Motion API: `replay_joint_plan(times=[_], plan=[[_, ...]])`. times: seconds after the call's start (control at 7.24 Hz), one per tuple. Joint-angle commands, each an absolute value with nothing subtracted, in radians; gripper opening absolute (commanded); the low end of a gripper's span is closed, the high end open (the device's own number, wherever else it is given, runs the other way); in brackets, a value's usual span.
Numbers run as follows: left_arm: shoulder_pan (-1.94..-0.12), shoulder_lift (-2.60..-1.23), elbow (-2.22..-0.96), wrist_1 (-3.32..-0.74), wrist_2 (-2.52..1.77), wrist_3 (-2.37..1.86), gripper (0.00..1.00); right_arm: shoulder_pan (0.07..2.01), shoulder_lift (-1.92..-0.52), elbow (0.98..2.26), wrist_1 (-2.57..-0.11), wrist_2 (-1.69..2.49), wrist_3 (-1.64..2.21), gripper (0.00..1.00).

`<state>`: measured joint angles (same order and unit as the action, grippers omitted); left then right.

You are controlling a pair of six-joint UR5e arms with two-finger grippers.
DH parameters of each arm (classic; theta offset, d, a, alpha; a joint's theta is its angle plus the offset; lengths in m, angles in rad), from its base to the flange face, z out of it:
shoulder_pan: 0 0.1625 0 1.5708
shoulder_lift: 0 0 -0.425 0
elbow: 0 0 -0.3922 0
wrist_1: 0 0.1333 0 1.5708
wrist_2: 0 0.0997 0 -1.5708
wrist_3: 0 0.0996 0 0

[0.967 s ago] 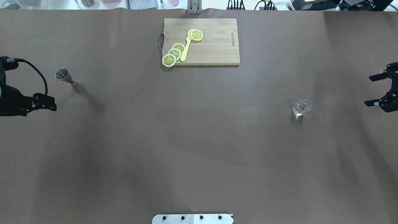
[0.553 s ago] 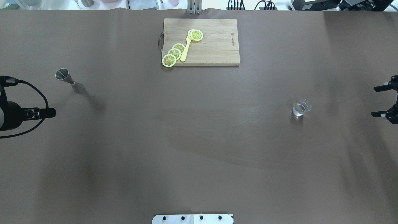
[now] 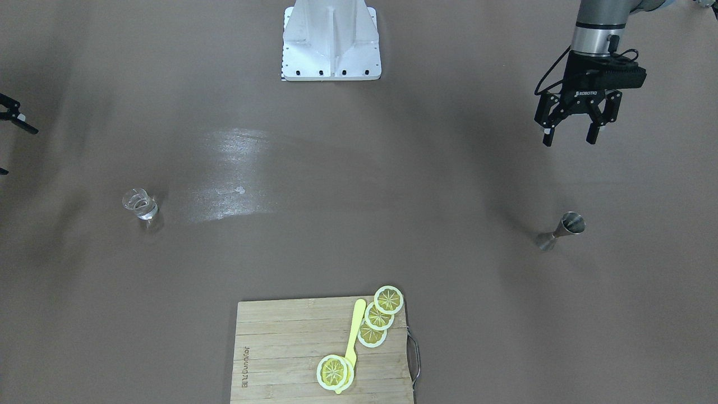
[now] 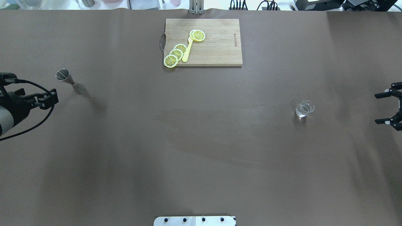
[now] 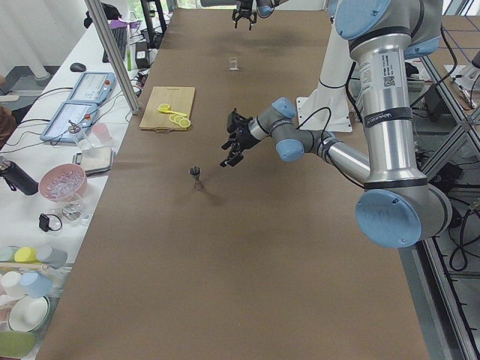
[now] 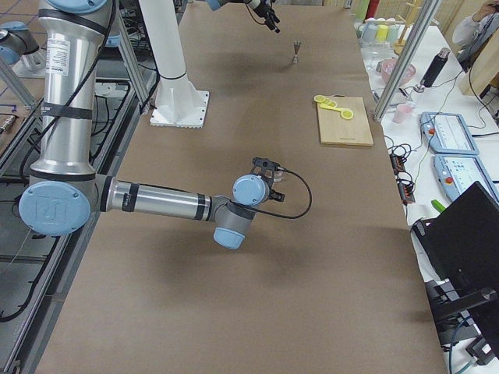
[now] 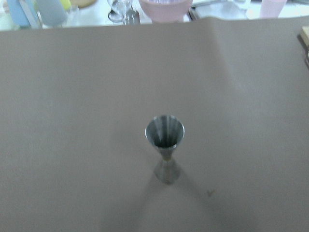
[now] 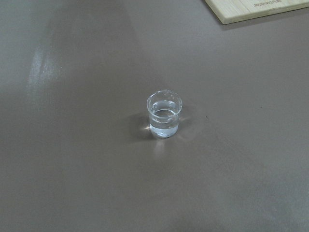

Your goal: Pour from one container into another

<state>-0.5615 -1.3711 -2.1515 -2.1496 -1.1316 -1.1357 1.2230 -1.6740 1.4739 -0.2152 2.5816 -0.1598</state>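
Brown tabletop [image 4: 201, 141] is holding the vessels far apart, so each arm is seemingly addressing one: left gripper [image 3: 568, 139], spread open, is facing the jigger [image 3: 561, 230] nearby; right gripper [image 4: 377, 108], likewise, the glass [image 4: 304, 109] ahead.

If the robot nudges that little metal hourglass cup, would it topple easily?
Likely yes: the jigger stands tall on a small foot, so a sideways push may tip it. Being round, it might then roll. Its smooth metal probably slips.

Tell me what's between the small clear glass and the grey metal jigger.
Nothing: bare brown table separates the small clear glass from the grey metal jigger, overhead view.
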Motion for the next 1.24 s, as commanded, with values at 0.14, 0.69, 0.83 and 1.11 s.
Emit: replay_joint_plan(times=[0.14, 0.69, 0.83, 1.11], plan=[[-0.502, -1.442, -2.079, -2.148, -1.012, -1.143, 0.97, 1.163, -1.614, 1.42, -0.148, 2.489, -0.018, 1.0], [-0.376, -1.469, -1.936, -2.152, -0.843, -1.325, 0.93, 1.028, -1.608, 1.427, 0.009, 2.281, 0.202, 1.0], [-0.361, -1.498, -1.901, -2.155, -0.816, -1.362, 0.93, 1.02, -1.603, 1.414, 0.021, 2.246, 0.202, 1.0], [-0.353, -1.558, -1.823, -2.18, -0.739, -1.434, 0.93, 0.996, -1.556, 1.36, 0.05, 2.203, 0.202, 1.0]])
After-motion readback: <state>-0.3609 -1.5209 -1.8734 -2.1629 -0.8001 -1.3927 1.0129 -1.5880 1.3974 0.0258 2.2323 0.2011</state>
